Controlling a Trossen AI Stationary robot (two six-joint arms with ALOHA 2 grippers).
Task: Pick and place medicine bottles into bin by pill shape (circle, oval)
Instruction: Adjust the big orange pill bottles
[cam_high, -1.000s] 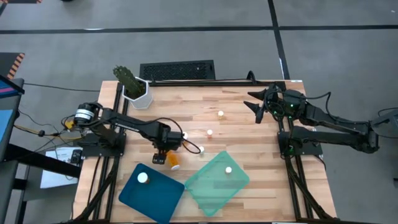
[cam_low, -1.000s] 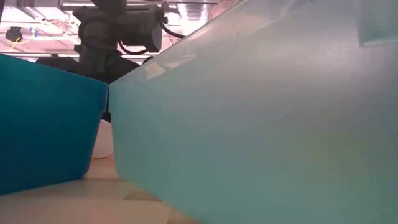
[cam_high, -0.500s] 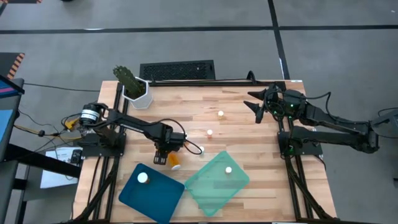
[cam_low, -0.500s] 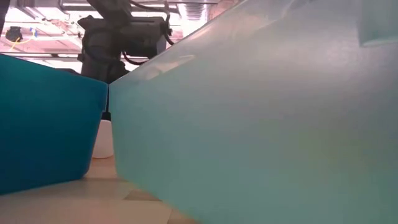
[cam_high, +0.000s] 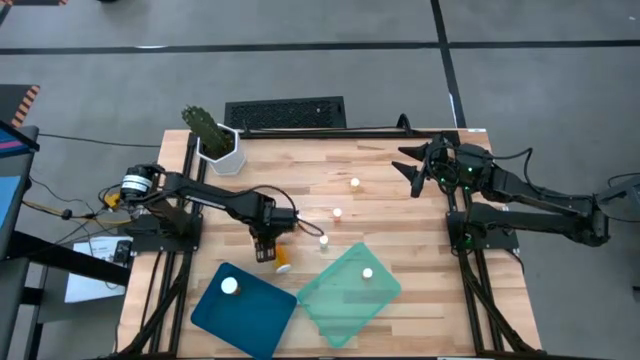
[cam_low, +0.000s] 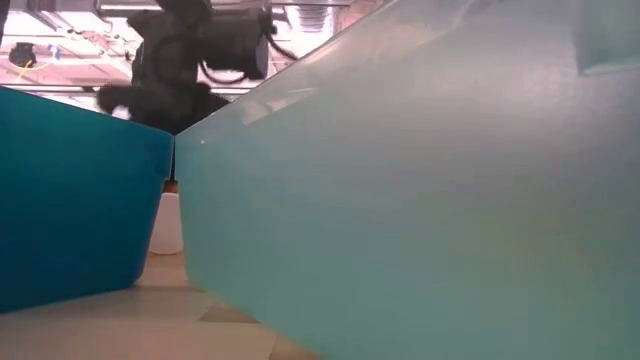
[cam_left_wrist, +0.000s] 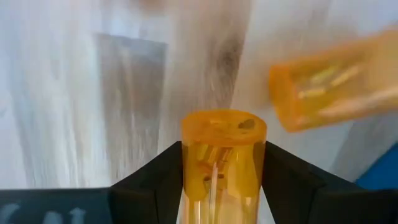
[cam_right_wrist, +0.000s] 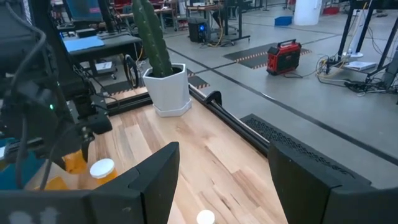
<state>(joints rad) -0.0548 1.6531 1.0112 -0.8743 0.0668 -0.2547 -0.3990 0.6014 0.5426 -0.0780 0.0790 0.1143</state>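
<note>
Left wrist view shows the left gripper (cam_left_wrist: 221, 180), wide open a second ago, now clamped on an amber medicine bottle (cam_left_wrist: 222, 158) near the table's (cam_high: 400, 190) front-left, beside the blue bin (cam_high: 245, 312), so sorting can follow.

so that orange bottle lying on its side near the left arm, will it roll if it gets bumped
Probably. The lying bottle is a smooth cylinder resting on flat bare wood, so a nudge across its length would likely roll it. It looks like rigid plastic, since a similar bottle keeps its shape between the left pincer's fingers.
</note>
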